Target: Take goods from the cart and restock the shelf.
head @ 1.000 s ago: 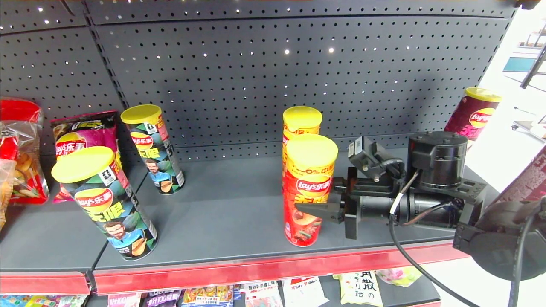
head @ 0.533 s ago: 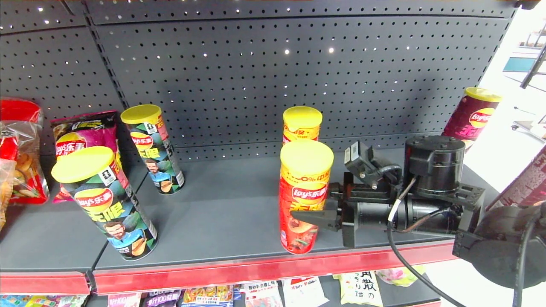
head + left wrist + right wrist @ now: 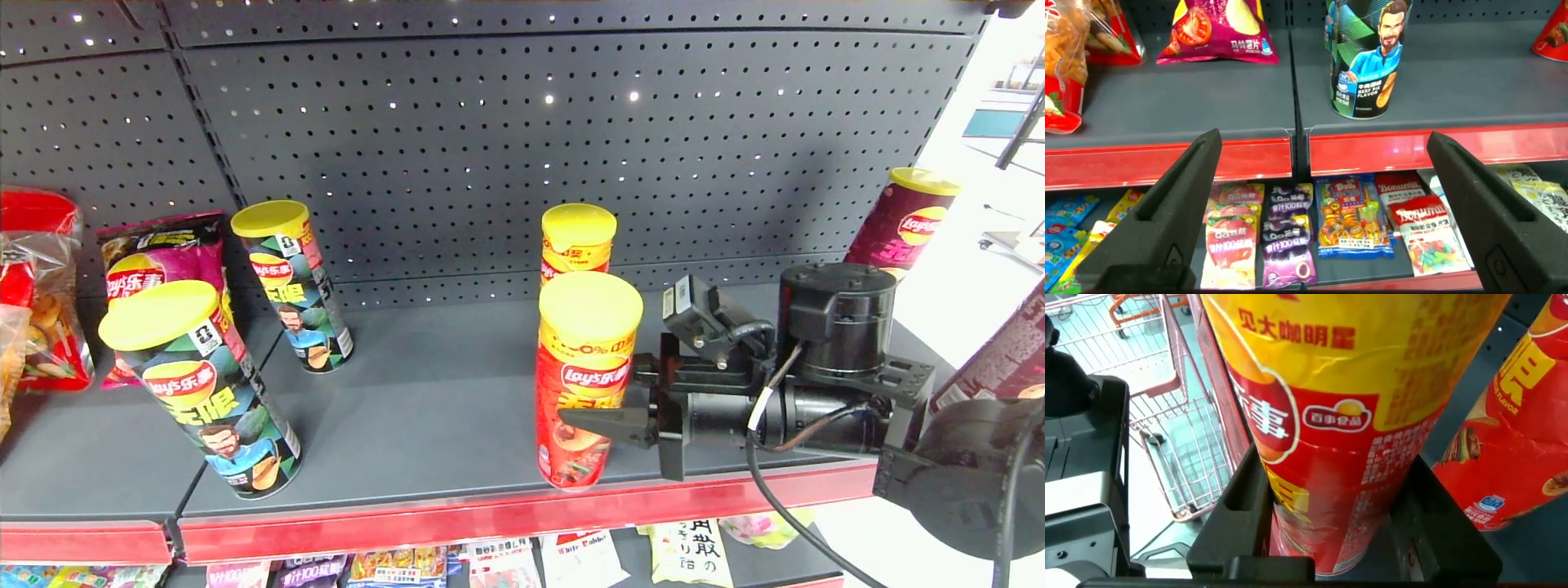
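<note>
A red chip can (image 3: 586,384) with a yellow lid stands upright near the front edge of the grey shelf (image 3: 441,408). My right gripper (image 3: 598,402) comes in from the right and is starting to open around its lower half. In the right wrist view the red chip can (image 3: 1339,441) sits between the two dark fingers (image 3: 1237,514). A second red can (image 3: 576,237) stands right behind it, also seen as the second red can (image 3: 1511,449). My left gripper (image 3: 1323,212) is open, hanging in front of the red shelf lip (image 3: 1372,147).
Two dark green cans (image 3: 208,384) (image 3: 292,282), a purple chip bag (image 3: 159,261) and a red snack bag (image 3: 33,286) fill the shelf's left. A maroon can (image 3: 902,216) stands far right. The shopping cart (image 3: 1167,416) is behind. Small packets (image 3: 1347,220) line the lower shelf.
My right gripper has drawn the red chip can a little left and toward the shelf's front edge, away from the can behind it. Little moved in the last half second.
</note>
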Robot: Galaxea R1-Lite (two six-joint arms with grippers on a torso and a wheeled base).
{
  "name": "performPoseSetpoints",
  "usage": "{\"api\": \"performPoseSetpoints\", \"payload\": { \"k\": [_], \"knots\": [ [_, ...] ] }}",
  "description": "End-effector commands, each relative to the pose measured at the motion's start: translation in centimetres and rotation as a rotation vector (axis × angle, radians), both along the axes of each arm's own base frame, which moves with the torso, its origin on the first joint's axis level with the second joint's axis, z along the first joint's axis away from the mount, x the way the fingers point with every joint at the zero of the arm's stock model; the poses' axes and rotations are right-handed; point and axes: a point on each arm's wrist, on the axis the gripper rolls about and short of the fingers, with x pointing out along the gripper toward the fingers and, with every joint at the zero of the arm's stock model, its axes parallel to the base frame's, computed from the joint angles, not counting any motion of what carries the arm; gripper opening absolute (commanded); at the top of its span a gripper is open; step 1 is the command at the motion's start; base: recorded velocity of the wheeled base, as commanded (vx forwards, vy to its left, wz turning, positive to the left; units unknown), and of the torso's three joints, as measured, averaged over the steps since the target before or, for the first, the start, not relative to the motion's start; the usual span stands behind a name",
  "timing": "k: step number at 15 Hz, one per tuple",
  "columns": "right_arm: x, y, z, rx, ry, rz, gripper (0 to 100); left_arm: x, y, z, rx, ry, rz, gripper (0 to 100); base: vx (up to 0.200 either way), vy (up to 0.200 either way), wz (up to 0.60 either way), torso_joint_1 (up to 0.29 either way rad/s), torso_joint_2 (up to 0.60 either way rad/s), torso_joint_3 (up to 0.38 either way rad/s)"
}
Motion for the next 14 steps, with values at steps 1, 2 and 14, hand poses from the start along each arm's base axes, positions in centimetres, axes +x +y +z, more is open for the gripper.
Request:
{"api": "performPoseSetpoints", "payload": {
  "k": [1,2,14],
  "knots": [
    [-0.1,0.0,-0.1,-0.001,0.003,0.003,0,0.0,0.0,0.0,0.0,0.001,0.001,100,0.0,0.0,0.0,0.0,0.0,0.0],
    [-0.1,0.0,-0.1,-0.003,0.002,0.003,100,0.0,0.0,0.0,0.0,0.001,0.001,100,0.0,0.0,0.0,0.0,0.0,0.0],
    [-2.7,-3.5,-0.4,0.001,0.084,-0.066,100,0.0,0.0,0.0,0.0,0.001,0.001,100,0.0,0.0,0.0,0.0,0.0,0.0]
  ]
}}
